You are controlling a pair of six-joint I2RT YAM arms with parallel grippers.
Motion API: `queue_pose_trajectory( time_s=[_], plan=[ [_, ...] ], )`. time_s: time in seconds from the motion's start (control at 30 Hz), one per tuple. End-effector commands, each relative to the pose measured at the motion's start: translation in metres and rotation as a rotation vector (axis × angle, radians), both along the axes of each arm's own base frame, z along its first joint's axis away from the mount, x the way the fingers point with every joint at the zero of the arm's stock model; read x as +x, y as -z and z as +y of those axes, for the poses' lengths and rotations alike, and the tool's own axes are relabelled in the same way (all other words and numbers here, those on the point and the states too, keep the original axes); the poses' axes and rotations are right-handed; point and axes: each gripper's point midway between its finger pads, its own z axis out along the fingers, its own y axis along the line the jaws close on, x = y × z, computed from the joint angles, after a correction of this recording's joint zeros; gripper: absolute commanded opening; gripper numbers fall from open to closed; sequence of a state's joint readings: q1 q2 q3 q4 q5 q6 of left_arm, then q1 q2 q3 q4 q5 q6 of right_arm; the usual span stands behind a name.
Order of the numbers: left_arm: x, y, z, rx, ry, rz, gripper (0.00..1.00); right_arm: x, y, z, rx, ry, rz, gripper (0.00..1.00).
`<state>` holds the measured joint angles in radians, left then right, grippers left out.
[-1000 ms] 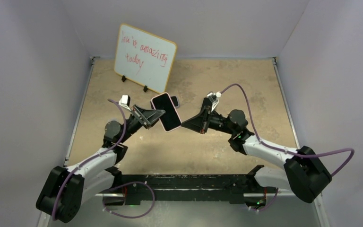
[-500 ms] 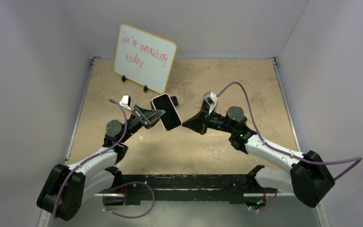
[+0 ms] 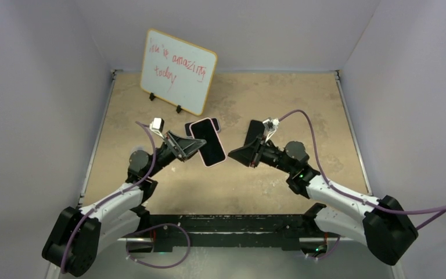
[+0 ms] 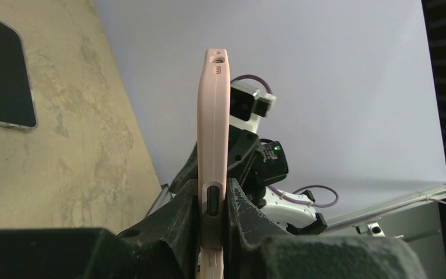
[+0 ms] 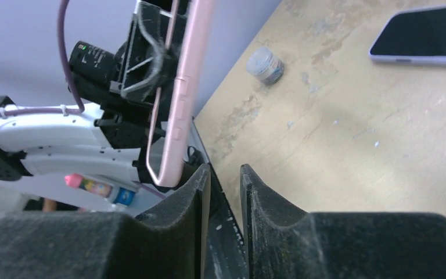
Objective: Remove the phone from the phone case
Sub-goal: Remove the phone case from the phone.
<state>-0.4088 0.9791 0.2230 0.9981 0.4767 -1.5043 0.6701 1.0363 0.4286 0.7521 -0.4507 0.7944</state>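
Left pincer (image 4: 212, 202) clamps the pink phone case (image 4: 213, 116) flat between its fingers; right pincer (image 5: 225, 174) hangs empty, fingers slightly parted.
Held up off the worktop (image 5: 337, 133) mid-scene, the case turns a free corner toward the right arm, likely so that corner can be pried. From above, a dark face fills the pink rim, so the phone (image 3: 210, 145) seems seated inside, though that is uncertain. Another bare handset (image 5: 424, 32) lies on the worktop beyond.

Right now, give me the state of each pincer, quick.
Left pincer: shut on the pink phone case.
Right pincer: slightly open, holding nothing.
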Motion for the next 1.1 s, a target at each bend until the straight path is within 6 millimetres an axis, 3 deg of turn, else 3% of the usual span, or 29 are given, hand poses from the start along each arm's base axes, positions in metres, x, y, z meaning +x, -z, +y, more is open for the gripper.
queue_pose_trajectory(
  time_s=[0.0, 0.23, 0.43, 0.6, 0.8, 1.07],
  plan=[
    [-0.018, -0.048, 0.002, -0.084, 0.037, -0.169, 0.00, 0.002, -0.022, -0.003, 0.199, 0.050, 0.134, 0.30],
    [-0.018, -0.049, 0.002, -0.085, 0.036, -0.168, 0.00, -0.011, -0.037, 0.005, 0.290, -0.035, 0.121, 0.38],
    [-0.018, -0.051, 0.003, -0.087, 0.031, -0.172, 0.00, -0.018, -0.039, -0.002, 0.295, -0.033, 0.069, 0.43],
    [-0.015, -0.051, 0.004, -0.084, 0.011, -0.165, 0.00, -0.023, -0.043, -0.005, 0.298, -0.041, 0.048, 0.44],
    [-0.015, -0.055, 0.004, -0.086, 0.012, -0.174, 0.00, -0.028, -0.044, 0.008, 0.282, -0.085, 0.041, 0.45],
    [-0.016, -0.055, 0.005, -0.082, 0.011, -0.172, 0.00, -0.034, -0.047, 0.017, 0.295, -0.137, 0.028, 0.38]
  ],
)
